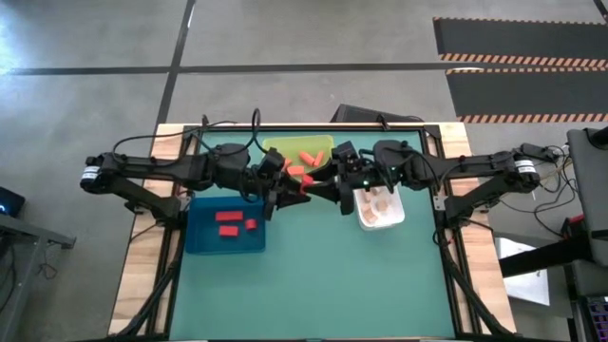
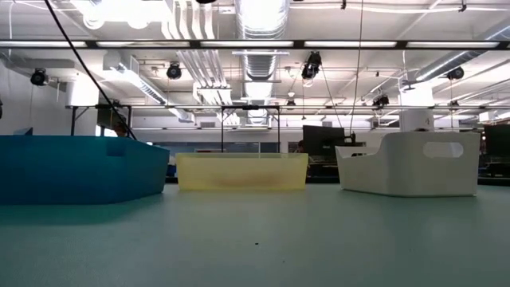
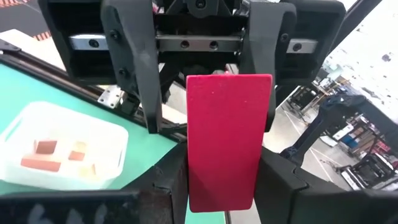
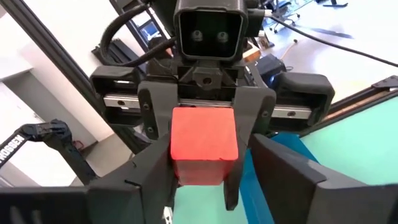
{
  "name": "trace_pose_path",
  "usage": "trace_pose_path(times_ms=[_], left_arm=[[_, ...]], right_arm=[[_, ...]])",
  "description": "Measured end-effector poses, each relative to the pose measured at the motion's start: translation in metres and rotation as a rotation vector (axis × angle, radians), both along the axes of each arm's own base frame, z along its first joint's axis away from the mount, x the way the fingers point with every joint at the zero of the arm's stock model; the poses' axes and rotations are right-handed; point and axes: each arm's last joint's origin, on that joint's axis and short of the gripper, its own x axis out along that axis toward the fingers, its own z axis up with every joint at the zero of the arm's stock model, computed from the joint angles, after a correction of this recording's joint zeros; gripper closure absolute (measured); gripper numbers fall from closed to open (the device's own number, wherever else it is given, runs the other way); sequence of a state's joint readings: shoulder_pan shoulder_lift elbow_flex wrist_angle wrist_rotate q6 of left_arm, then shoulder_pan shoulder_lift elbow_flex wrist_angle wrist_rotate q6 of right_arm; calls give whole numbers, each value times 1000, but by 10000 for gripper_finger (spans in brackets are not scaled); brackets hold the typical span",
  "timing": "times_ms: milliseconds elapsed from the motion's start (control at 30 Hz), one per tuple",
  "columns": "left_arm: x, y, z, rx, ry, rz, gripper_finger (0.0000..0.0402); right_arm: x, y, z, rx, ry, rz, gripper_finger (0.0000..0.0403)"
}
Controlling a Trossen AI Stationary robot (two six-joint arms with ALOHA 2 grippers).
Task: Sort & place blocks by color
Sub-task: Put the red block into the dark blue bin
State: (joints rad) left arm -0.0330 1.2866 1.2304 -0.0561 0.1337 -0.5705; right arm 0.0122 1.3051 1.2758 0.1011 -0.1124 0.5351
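Note:
A red bar block (image 1: 305, 187) hangs in the air over the table's middle, between my two grippers, which face each other. My left gripper (image 1: 293, 190) is shut on it. My right gripper (image 1: 321, 188) is open, and its fingers (image 3: 142, 74) stand on either side of the bar's other end (image 4: 202, 146). More red blocks (image 1: 228, 223) lie in the blue tray (image 1: 198, 245). Orange blocks (image 1: 306, 161) lie in the yellow-green tray (image 1: 275, 145). Tan-pink blocks (image 1: 378, 201) lie in the white tray (image 1: 393, 220). Neither gripper shows in the low view. My left gripper pinches the red bar between its two fingers (image 4: 158, 124) by the end nearest it (image 3: 221, 186). It reaches in level from the table's left, with the fingers lying along the bar. The bar is lifted clear and points toward the right gripper. My right gripper may touch the bar's end with one finger (image 3: 273, 68), but I cannot tell; the other finger stands apart.
The three trays sit in the table's far half: blue (image 2: 80, 167) on the left, yellow-green (image 2: 241, 171) at the far middle, white (image 2: 410, 163) on the right. Green mat (image 1: 313, 285) stretches bare across the near half. Both arms span the space above the trays.

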Motion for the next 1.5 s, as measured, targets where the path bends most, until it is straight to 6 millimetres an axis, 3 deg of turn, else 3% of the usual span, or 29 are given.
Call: trace_pose_path(times_ms=[200, 333, 800, 1200, 1333, 1500], left_arm=[[-9, 0, -5, -20, 98, 1, 285], [-23, 1, -15, -19, 262, 6, 285], [-86, 4, -92, -146, 1284, 193, 278], [-126, 3, -188, -394, 1686, 469, 278], [-135, 3, -204, -414, 1738, 514, 278], [-135, 3, -207, -404, 1731, 545, 277]], right_arm=[[-6, -4, 3, 2, 33, -14, 174], [-14, -9, 10, -2, 101, -38, 170], [-22, -15, 26, -64, 178, -99, 168], [-22, -15, 25, -70, 195, -97, 172], [-22, -15, 24, -70, 195, -97, 173], [-22, -15, 25, -70, 193, -98, 174]])
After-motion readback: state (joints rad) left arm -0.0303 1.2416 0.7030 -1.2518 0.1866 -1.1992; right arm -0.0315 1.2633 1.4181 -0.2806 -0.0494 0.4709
